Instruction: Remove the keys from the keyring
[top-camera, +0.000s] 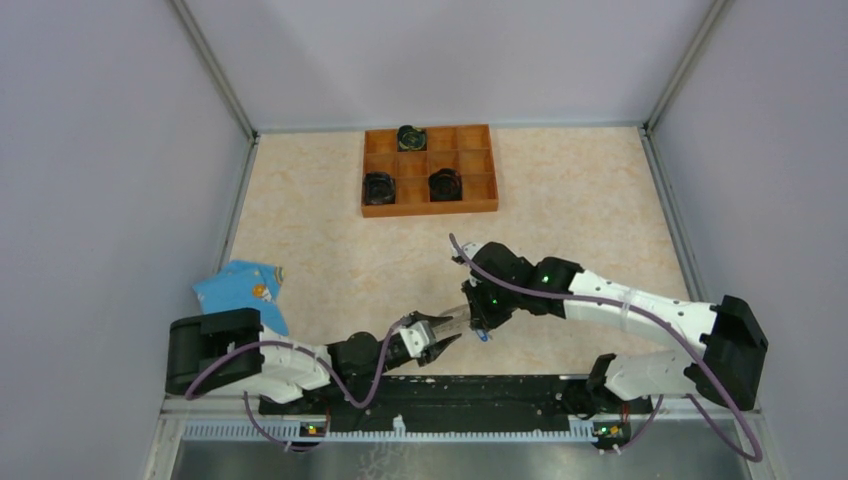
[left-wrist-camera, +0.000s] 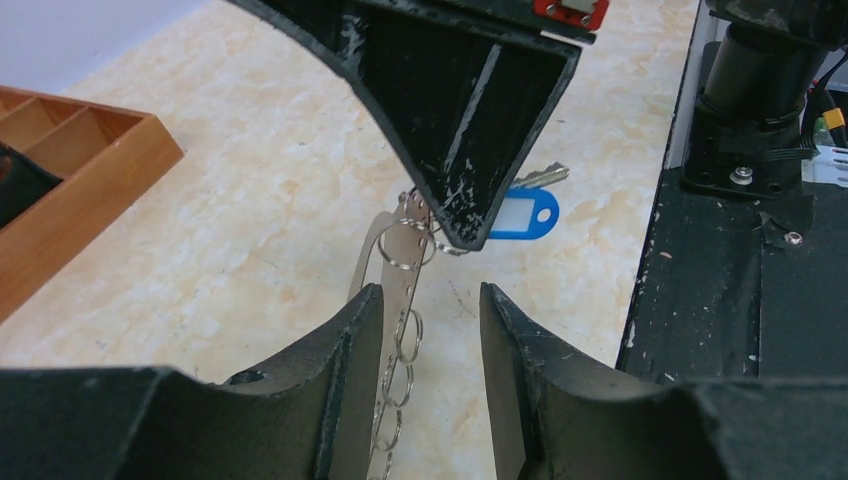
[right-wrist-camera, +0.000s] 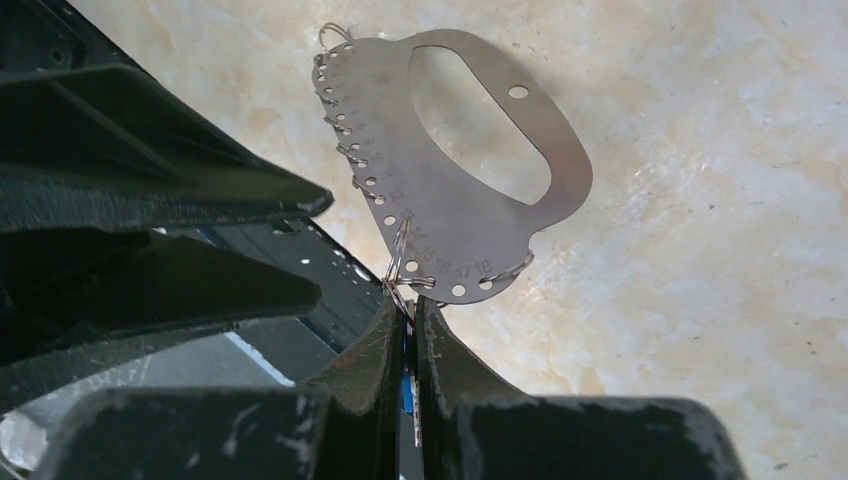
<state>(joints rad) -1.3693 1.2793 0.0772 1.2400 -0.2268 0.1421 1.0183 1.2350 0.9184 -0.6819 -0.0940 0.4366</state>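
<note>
The keyring (right-wrist-camera: 385, 120) is a grey metal plate with an oval slot and a row of rim holes carrying small wire rings. It hangs above the table between the arms (top-camera: 456, 321). In the left wrist view the keyring (left-wrist-camera: 398, 270) shows nearly edge-on. My left gripper (left-wrist-camera: 430, 300) is open, with the plate just past its fingertips. My right gripper (right-wrist-camera: 412, 305) is shut on the blue-tagged key, which hangs from a ring at the plate's lower rim. The key (left-wrist-camera: 527, 212), with its silver blade, shows behind my right fingertip (left-wrist-camera: 470, 150).
A wooden compartment tray (top-camera: 430, 208) with three round black objects (top-camera: 411, 138) stands at the back; its corner shows in the left wrist view (left-wrist-camera: 100, 180). A light-blue packet (top-camera: 240, 285) lies at the left. The black base rail (top-camera: 440, 392) runs along the near edge.
</note>
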